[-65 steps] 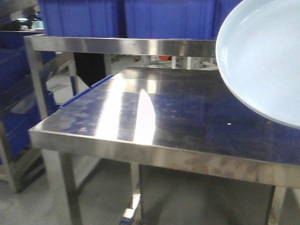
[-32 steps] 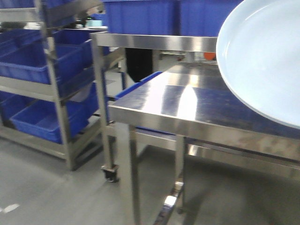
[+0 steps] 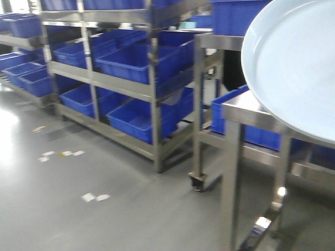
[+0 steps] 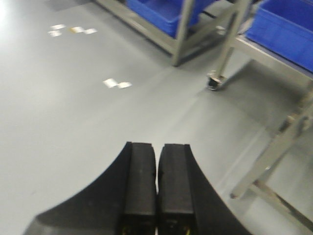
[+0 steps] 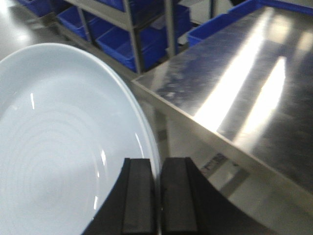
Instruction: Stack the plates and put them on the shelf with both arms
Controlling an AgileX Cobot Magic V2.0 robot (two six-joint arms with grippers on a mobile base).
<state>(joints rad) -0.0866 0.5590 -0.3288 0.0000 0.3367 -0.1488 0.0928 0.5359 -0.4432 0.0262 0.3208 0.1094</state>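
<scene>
Front view swung left: rack [image 3: 153, 78] entered, plate [image 3: 293, 68] unmoved.

The plate [image 5: 58, 147] spreads left of the right gripper [image 5: 157, 196], rim between its jaws; the table [image 5: 254, 88] lies ahead-right, the bin rack [image 5: 131, 34] farther ahead; floor [image 4: 73, 122] lies below the left gripper [image 4: 157, 196]

One plate [image 3: 293, 68], one steel table [image 5: 274, 73], one left gripper [image 4: 157, 152] and one right gripper [image 5: 157, 166] are counted; the blue bins [image 3: 131, 63] on the racks [image 3: 153, 104] are too blurred to be numbered.
</scene>
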